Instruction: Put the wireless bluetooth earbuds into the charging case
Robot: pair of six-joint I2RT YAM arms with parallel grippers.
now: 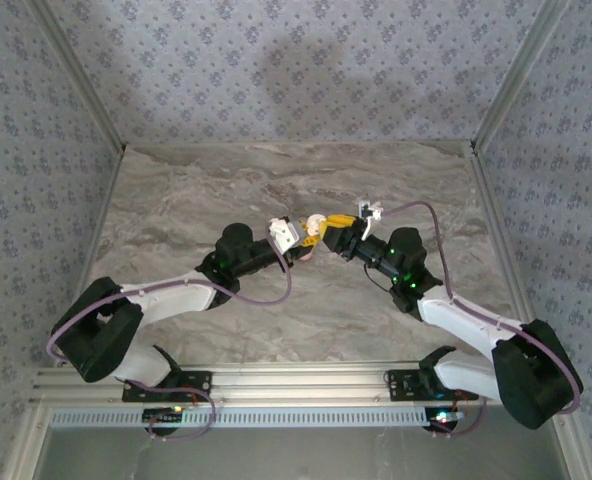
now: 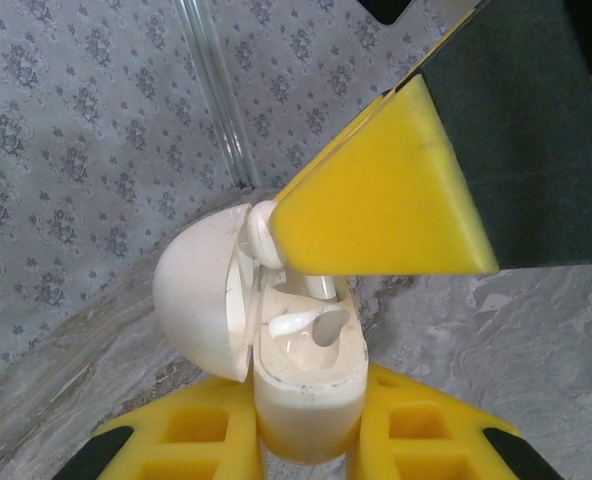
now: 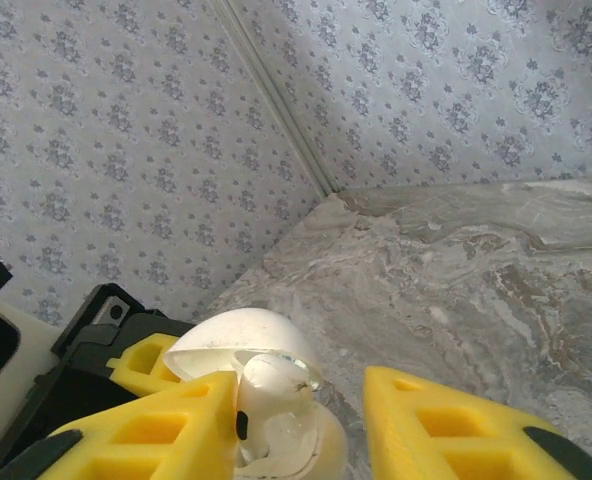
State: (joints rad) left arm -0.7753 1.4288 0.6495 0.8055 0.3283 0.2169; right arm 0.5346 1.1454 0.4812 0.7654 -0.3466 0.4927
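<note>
Your left gripper [image 2: 311, 405] is clamped on the lower body of the charging case [image 2: 301, 365] and holds it upright between its fingers. The lid [image 2: 201, 295] is swung open to one side. The seated earbud [image 2: 298, 323] lies in its well just beyond the left fingertips.

Your right gripper [image 3: 301, 388] sits beside the case mouth with its jaws apart. The second earbud [image 3: 271, 385] rests against one finger, with a gap to the other, and its stem points down into the free well.

Hazards from this position:

1. Incomplete seating. The head of the second earbud stands above the case rim, beside the lid hinge. It appears only partly inserted, though the right finger hides the well. With the jaws apart, nothing guides it, so a tilted stem can jam.
2. Drag-out on retreat. One right finger touches the earbud. Withdrawing sideways can lift it back out and drop it onto the table [image 3: 456, 270].
3. Lid strike. The right fingers are close to the open lid. Contact can knock it shut on the protruding earbud.
4. Case slip. Pressing down hard can push the case through the left grip.
</note>
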